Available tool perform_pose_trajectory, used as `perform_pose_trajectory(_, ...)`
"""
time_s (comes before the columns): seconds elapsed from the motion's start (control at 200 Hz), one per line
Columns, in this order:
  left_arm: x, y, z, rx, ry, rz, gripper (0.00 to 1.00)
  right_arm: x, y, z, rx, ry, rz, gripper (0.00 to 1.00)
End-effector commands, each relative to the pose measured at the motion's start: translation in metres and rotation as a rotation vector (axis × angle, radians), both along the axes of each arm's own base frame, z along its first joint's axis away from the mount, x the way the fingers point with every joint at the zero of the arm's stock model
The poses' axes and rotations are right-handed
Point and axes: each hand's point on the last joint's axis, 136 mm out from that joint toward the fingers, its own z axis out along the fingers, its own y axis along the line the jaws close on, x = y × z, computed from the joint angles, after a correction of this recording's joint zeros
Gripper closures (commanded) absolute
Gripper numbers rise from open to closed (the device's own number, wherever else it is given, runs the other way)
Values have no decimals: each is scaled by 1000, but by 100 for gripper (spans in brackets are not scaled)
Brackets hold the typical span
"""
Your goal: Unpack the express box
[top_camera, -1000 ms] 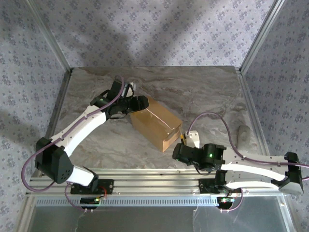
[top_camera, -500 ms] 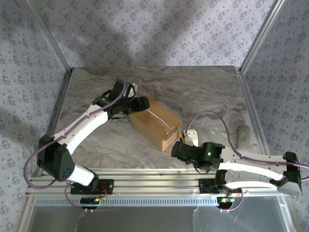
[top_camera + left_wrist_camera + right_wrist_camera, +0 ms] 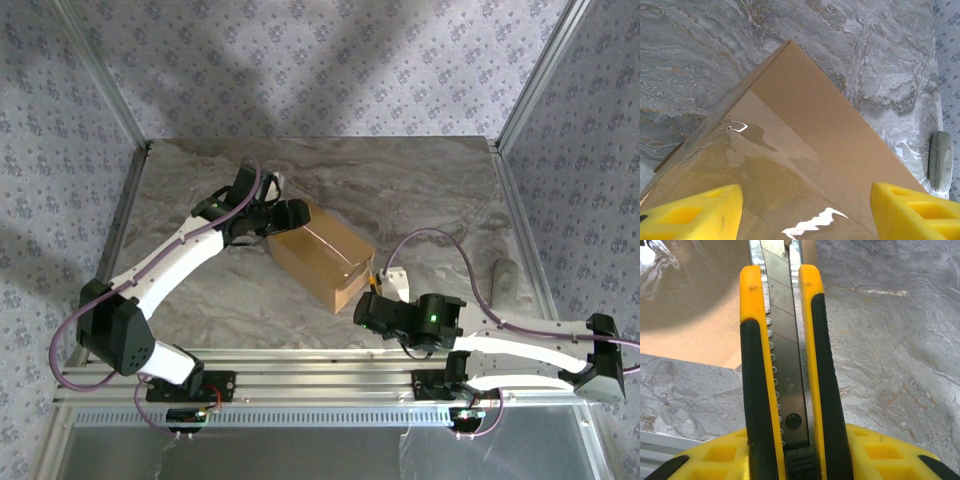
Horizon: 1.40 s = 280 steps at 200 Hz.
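- Express box (image 3: 322,255) sat mid-frame on tabletop (image 3: 420,190), skewed, flaps shut, clear tape over top seam.
- L hand (image 3: 289,213) at box's upper-left end, fingers (image 3: 690,210) spread apart over taped top; can't tell if touching.
- R hand (image 3: 372,312) lower right of box, clamped on black-yellow utility knife (image 3: 785,365), blade out twd box's near corner.
- Small grey obj (image 3: 505,275) lay well apart, right side of frame.

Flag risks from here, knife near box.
1. The knife has its blade out, pointing at the near end of the box; a deep entry might slice the contents.
2. The left hand sits open over the far end, not clamping, so the box may slide when pushed.
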Motion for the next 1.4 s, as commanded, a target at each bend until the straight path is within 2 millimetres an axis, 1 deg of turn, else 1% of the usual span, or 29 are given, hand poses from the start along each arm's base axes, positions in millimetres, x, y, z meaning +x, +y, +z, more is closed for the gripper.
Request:
perform_pose_trajectory(0.0, 5, -9, 14, -41, -29, -7, 32, 1, 3, 9, 9, -15, 4, 100)
perform_pose_trajectory(0.215, 5, -10, 13, -46, -26, -7, 32, 2, 4, 7, 4, -16, 3, 100)
perform_pose_trajectory(0.65, 4, -11, 6, -43, -13, -10, 32, 2, 9, 11, 9, -22, 12, 100)
perform_pose_trajectory(0.795, 3, -12, 7, -47, -14, -13, 32, 3, 10, 12, 2, -24, 16, 100)
perform_pose_trajectory(0.955, 3, -15, 11, -54, -19, -20, 32, 4, 12, 12, -9, -24, 22, 100)
perform_pose_trajectory(1.104, 2, -17, 22, -51, -33, -40, 32, 4, 11, 12, -19, -22, 21, 100)
perform_pose_trajectory(1.259, 6, -4, 41, 48, -77, -38, 32, 4, 11, 13, -16, -23, 18, 100)
perform_pose_trajectory(1.339, 13, 3, 51, 84, -108, -34, 32, 4, 10, 13, -18, -21, 19, 100)
perform_pose_trajectory(1.354, 12, 6, 49, 101, -92, -32, 32, 3, 10, 12, -17, -20, 18, 100)
perform_pose_trajectory(1.394, 15, 11, 49, 114, -89, -24, 32, 3, 11, 12, -18, -19, 17, 100)
